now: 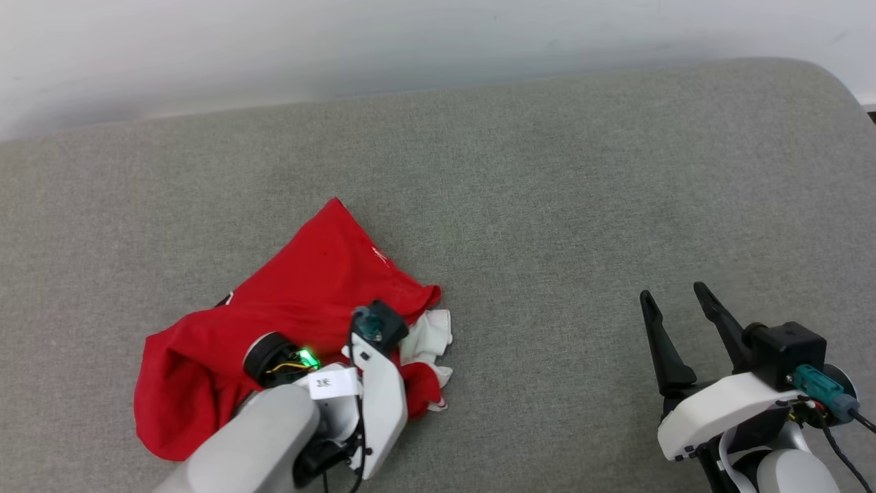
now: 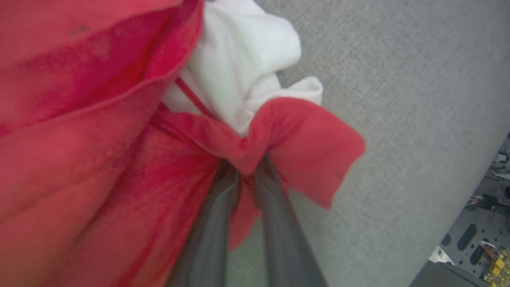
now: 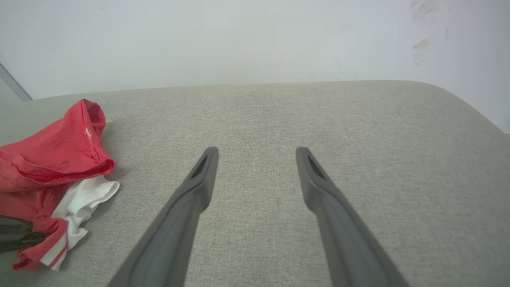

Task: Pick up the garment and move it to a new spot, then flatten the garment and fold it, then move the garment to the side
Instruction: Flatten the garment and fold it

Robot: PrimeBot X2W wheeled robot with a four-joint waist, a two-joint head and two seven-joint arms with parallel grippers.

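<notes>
Left hand (image 2: 247, 170) pinches a red fold of the garment (image 2: 91, 151), crumpled at the table's (image 1: 547, 192) near left, so I can lift it; my right hand (image 3: 257, 153) hovers spread and empty, well apart.

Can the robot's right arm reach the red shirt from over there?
Probably yes: nothing lies on the grey cushion between the open right gripper and the garment. The left gripper pinches a red fold of it.

The left gripper (image 2: 248, 175) has its two dark fingers pinched in on a red fold of the garment (image 2: 99, 159). A white sleeve (image 2: 239, 71) sits bunched up just above the fold, with the grey cushion (image 2: 398, 119) alongside.
</notes>
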